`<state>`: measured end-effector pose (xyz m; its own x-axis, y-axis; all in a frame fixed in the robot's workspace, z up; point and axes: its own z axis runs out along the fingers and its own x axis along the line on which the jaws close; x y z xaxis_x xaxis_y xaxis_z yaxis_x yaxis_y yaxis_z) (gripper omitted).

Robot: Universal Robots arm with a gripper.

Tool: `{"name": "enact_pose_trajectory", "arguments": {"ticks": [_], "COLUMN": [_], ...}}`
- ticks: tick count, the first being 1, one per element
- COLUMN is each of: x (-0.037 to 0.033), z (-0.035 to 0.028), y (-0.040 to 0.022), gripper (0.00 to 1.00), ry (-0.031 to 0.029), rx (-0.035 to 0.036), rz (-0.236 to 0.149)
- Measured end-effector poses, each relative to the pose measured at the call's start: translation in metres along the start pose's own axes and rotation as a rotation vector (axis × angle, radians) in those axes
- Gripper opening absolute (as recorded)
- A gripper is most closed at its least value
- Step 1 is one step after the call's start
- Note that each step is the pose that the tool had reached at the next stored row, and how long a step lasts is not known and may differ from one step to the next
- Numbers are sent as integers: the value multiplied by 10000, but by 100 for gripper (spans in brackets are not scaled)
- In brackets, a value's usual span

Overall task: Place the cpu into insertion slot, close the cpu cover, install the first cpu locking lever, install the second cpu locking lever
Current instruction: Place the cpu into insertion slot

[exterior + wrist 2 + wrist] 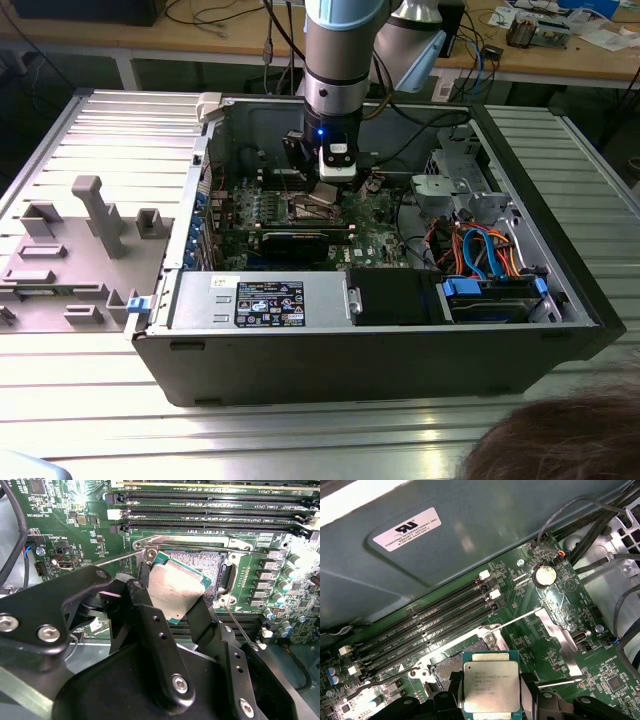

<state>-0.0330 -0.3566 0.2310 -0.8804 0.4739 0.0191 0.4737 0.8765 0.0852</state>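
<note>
In both wrist views my gripper (172, 594) (491, 690) is shut on the cpu (176, 584) (491, 684), a small square chip with a silvery top, pinched by its edges between the black fingers (150, 625). The chip hangs tilted just above the insertion slot (207, 562) (470, 652), a silver-rimmed socket on the green board. The cpu cover (561, 636) stands swung open beside the socket. Two thin locking levers (520, 620) (235, 625) stick out, unlatched. In the exterior view the gripper (335, 180) reaches down into the open computer case over the socket (315, 207).
Long memory slots (210, 510) run beside the socket. A black expansion card (295, 238), the power supply (265, 300) and blue and orange cables (480, 250) crowd the case. A grey fixture plate (70, 250) lies at the exterior view's left. A person's hair (560, 440) shows at the lower right.
</note>
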Motion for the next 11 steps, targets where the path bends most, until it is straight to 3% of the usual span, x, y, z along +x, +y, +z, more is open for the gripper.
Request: {"name": "enact_pose_trajectory", "arguments": {"ticks": [11], "x": [0], "z": [0], "y": [0], "gripper": [55], "ry": [-23], "rx": [-5], "rz": [266]}}
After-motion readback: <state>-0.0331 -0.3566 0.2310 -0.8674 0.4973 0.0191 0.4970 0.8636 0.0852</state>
